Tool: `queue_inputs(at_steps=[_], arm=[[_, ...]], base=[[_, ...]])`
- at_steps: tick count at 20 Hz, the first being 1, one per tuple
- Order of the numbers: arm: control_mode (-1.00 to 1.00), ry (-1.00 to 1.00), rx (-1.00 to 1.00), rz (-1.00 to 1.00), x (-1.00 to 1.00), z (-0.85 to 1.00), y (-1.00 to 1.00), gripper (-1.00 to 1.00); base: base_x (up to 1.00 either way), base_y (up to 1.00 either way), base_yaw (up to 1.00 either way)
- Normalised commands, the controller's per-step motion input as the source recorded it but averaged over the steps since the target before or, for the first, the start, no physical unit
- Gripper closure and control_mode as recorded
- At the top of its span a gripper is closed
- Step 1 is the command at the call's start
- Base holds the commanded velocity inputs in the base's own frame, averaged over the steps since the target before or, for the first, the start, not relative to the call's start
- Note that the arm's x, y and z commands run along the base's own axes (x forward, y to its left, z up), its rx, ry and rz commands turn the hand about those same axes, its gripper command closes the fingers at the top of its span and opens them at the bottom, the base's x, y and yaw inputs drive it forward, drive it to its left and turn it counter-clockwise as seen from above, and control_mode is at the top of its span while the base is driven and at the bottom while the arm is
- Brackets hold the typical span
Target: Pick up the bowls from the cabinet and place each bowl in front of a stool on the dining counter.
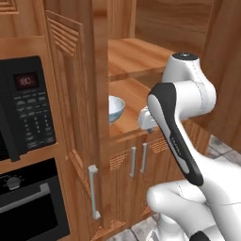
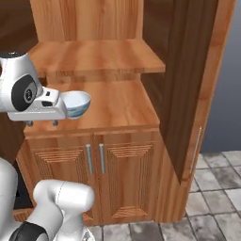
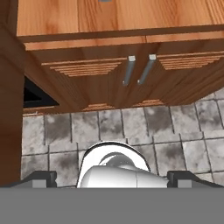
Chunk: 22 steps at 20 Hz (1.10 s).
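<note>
A glossy white bowl (image 1: 114,107) (image 2: 76,103) with a blue-patterned outside stands upright on the lower open shelf of the orange wooden cabinet (image 1: 136,56) (image 2: 94,54), near the shelf's left front. My gripper (image 2: 42,124) (image 1: 148,130) (image 3: 113,179) hangs at the shelf's front edge, just beside the bowl and apart from it. It points down at the floor, open, with nothing between its fingertips (image 3: 43,178). The speckled grey-white bowl, the stools and the dining counter are out of view.
The cabinet's upper doors stand open: one on the left (image 1: 70,94), one on the right (image 2: 188,84). Below the shelf are shut lower doors with bar handles (image 2: 94,157) (image 3: 138,70). A black microwave (image 1: 28,106) and oven (image 1: 28,202) sit left. Grey tiles (image 3: 131,127) cover the floor.
</note>
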Motion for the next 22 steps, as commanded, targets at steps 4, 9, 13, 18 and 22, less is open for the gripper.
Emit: queue_inputs(at_steps=[4, 9, 13, 18, 22], arm=[[1.0, 0.0, 0.0, 0.0, 0.0, 0.0, 0.0, -1.0], [1.0, 0.0, 0.0, 0.0, 0.0, 0.0, 0.0, -1.0], [1.0, 0.0, 0.0, 0.0, 0.0, 0.0, 0.0, -1.0], [-1.0, -0.01, 0.02, -0.09, -0.19, -0.07, -0.08, -1.0], [-1.0, -0.12, 0.12, -0.61, -0.44, -0.36, -0.2, -1.0]], base=[[0.63, -0.27, 0.3], [0.83, -0.03, 0.18], [0.5, 0.0, 0.1], [-0.01, 0.0, 0.0], [0.0, 0.0, 0.0]])
